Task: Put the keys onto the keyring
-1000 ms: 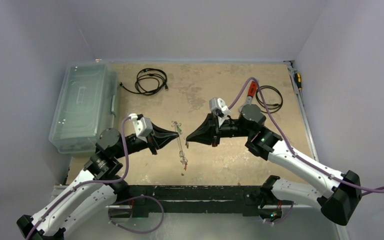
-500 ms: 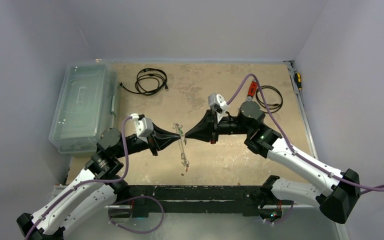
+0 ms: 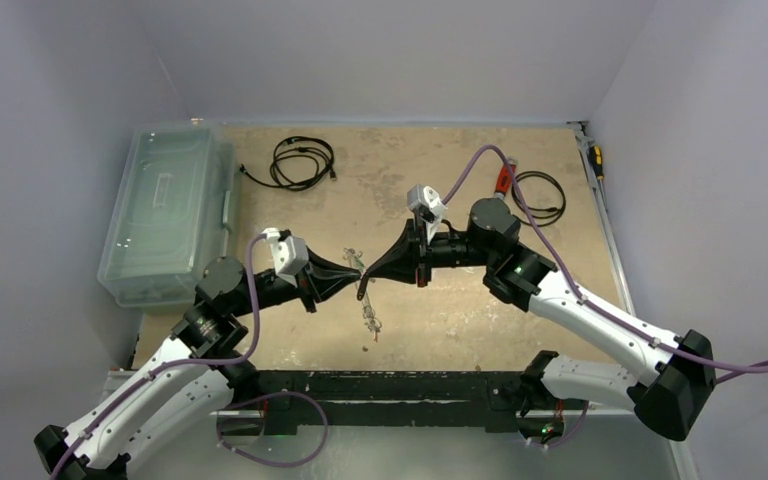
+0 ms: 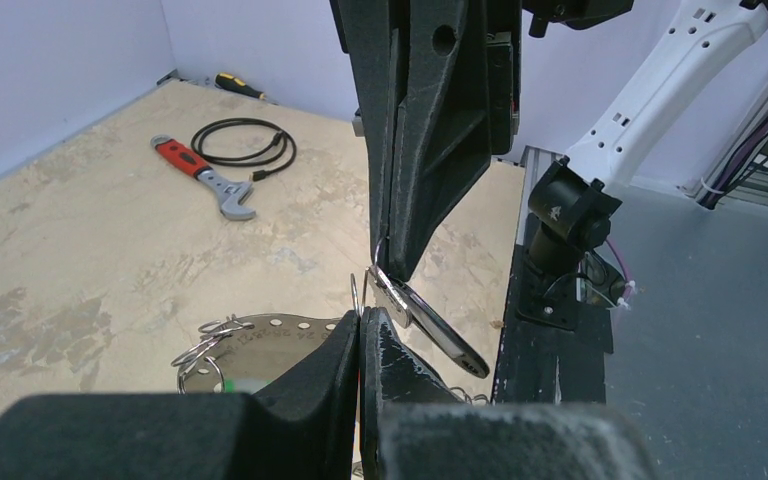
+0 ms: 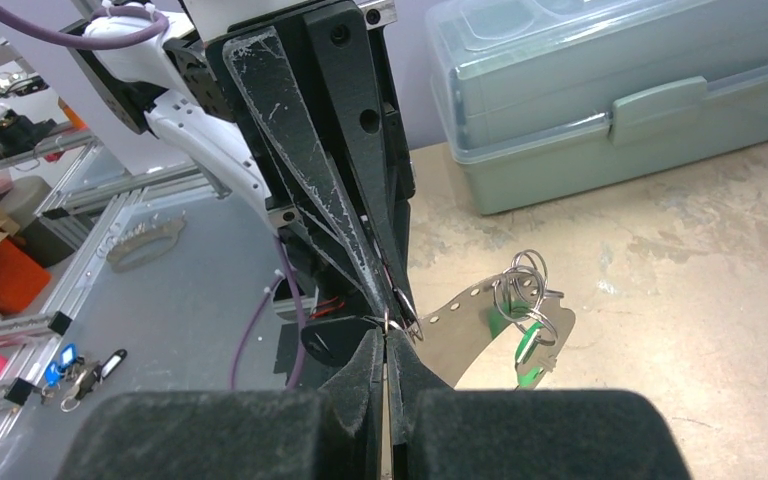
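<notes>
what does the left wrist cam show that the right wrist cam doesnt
Only left wrist: the red-handled wrench, a coiled black cable and a screwdriver by the far wall. Only right wrist: the lidded plastic box. Both: the keyring, with the shut left gripper and right gripper meeting tip to tip.

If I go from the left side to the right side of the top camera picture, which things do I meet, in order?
Clear plastic box → black coiled cable → left hand → right hand → red-handled wrench → second black coiled cable → yellow-handled screwdriver.
</notes>
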`<state>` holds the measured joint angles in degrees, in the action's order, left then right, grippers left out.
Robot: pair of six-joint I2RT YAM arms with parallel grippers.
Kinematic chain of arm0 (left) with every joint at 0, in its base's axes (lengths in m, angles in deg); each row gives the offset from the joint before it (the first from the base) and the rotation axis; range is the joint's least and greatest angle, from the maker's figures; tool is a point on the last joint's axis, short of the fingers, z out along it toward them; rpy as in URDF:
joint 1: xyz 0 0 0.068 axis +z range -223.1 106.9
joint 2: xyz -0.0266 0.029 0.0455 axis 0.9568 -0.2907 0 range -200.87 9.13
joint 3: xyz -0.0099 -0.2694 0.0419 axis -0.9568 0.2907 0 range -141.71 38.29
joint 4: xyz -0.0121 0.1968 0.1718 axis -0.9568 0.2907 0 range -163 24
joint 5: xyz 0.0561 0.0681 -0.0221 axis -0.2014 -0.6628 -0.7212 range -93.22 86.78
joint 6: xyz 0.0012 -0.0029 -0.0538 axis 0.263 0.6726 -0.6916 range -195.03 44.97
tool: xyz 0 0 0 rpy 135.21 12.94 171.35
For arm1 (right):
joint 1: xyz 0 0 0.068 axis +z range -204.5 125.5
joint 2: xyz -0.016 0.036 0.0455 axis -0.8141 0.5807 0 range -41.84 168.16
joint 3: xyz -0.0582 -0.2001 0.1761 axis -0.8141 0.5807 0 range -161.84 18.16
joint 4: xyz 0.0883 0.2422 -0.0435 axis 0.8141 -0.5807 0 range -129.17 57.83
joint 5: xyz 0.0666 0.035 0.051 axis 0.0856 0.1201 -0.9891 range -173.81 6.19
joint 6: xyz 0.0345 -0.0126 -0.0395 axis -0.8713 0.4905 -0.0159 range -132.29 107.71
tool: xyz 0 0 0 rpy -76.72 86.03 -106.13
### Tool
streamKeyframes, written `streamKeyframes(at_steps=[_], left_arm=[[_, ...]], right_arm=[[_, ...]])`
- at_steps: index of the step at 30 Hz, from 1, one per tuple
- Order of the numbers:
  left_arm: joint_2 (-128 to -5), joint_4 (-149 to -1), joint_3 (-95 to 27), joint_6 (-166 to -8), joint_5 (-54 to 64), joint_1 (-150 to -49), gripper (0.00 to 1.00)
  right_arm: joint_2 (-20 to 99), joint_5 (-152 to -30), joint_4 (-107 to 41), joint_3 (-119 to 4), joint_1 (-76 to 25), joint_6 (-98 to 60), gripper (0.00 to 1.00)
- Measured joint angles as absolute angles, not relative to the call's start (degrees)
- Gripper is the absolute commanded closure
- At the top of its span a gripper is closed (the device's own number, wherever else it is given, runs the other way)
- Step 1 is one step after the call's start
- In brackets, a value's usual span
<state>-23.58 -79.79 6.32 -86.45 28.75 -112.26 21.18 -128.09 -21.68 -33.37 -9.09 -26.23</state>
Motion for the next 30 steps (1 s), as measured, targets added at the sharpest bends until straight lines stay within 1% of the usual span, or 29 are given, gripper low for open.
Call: streamKeyframes(at_steps=[30], left_arm=[[-22.48,-79.81,6.32,-86.4,28.46,-112.52,1.0]], right_arm=[[21.97,-127.1,-24.88,-33.65,-9.16,-27.89,1.0]])
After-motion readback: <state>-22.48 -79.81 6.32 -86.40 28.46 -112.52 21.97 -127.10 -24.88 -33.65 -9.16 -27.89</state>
